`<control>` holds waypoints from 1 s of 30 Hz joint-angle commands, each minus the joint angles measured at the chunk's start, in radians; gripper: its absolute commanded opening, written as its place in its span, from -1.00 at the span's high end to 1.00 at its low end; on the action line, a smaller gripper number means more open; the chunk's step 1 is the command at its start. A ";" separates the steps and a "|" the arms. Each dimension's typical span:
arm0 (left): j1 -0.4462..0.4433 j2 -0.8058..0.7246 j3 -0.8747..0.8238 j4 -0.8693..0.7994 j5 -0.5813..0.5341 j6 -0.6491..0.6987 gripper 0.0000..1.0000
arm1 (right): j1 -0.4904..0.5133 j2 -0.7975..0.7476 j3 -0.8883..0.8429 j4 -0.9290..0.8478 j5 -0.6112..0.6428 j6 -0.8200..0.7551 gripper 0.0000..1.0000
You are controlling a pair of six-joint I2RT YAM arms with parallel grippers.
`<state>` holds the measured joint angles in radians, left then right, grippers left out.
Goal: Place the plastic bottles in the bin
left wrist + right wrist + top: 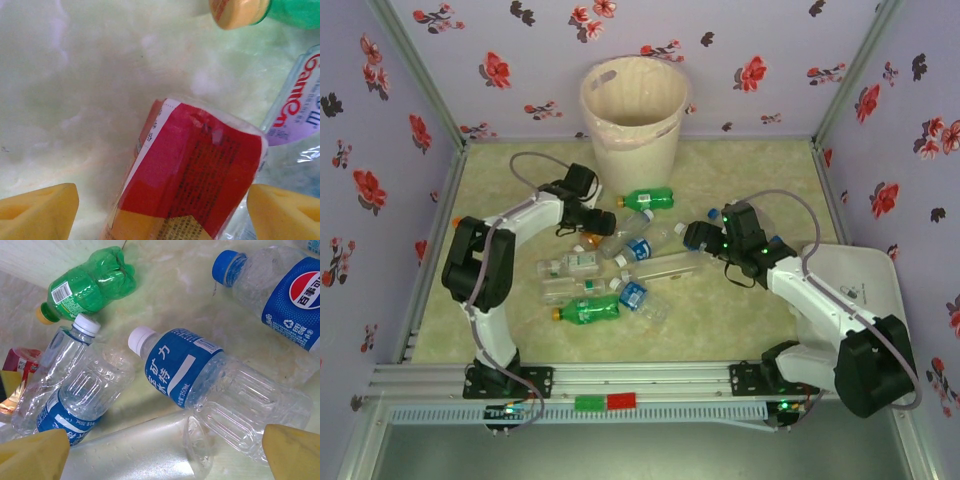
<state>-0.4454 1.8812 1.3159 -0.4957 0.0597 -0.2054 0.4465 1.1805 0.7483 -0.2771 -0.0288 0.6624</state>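
The bin (632, 110) stands at the far side of the desk (760, 170), close to the bottles (610, 270) heaped between your arms. Your left end effector (162, 200) is open astride the red-labelled bottle (200, 170), with one finger (37, 210) clear of it and the other just beside it. Centre the jaws on the label before you squeeze, since a crushed bottle will likely twist or slip. A clear bottle (300, 100) lies against its right side and could get pinched too, and a green bottle (295, 12) sits near. Your right end effector (165, 450) hangs wide open over a blue-labelled bottle (185, 367), gripping nothing; keep it out of the lane to the bin
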 commanded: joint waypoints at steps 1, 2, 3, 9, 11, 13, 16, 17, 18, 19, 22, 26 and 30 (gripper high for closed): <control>-0.004 0.035 0.027 -0.031 -0.026 0.018 -0.70 | -0.002 -0.003 -0.008 0.022 0.012 -0.007 -0.99; -0.005 0.041 0.028 -0.030 -0.028 0.015 -0.67 | -0.002 -0.002 -0.007 0.018 0.013 -0.009 -0.99; -0.004 0.046 0.029 -0.028 -0.030 0.013 -0.66 | -0.001 -0.003 -0.004 0.015 0.015 -0.011 -0.99; -0.003 0.067 0.041 -0.017 -0.053 0.008 -0.54 | -0.002 -0.004 0.002 0.006 0.025 -0.019 -0.99; -0.002 0.076 0.043 -0.017 -0.059 0.008 -0.54 | -0.001 -0.004 0.003 0.002 0.026 -0.020 -0.99; 0.003 0.086 0.046 -0.019 -0.073 0.006 -0.53 | -0.002 -0.005 0.003 -0.004 0.029 -0.023 -0.99; 0.009 0.092 0.046 -0.018 -0.090 0.003 -0.52 | -0.002 -0.009 0.005 -0.009 0.031 -0.026 -0.99; 0.010 0.093 0.045 -0.017 -0.093 0.003 -0.46 | -0.001 -0.009 0.006 -0.010 0.033 -0.027 -0.99; 0.013 0.091 0.045 -0.016 -0.096 0.002 -0.42 | -0.002 -0.010 0.006 -0.012 0.033 -0.027 -0.99; 0.013 0.090 0.042 -0.014 -0.098 0.001 -0.38 | -0.001 -0.010 0.008 -0.013 0.035 -0.026 -0.99; 0.013 0.079 0.039 -0.011 -0.106 -0.002 -0.22 | -0.002 -0.010 0.008 -0.012 0.039 -0.028 -0.99; 0.016 0.034 0.016 0.015 -0.132 -0.012 -0.02 | -0.002 -0.004 0.008 -0.010 0.036 -0.029 -0.99; 0.025 -0.051 -0.018 0.046 -0.165 -0.027 0.09 | -0.002 -0.004 0.005 -0.013 0.036 -0.030 -0.99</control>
<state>-0.4335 1.9217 1.3159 -0.4786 -0.0574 -0.2111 0.4465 1.1805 0.7483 -0.2741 -0.0174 0.6537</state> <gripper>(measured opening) 0.562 0.996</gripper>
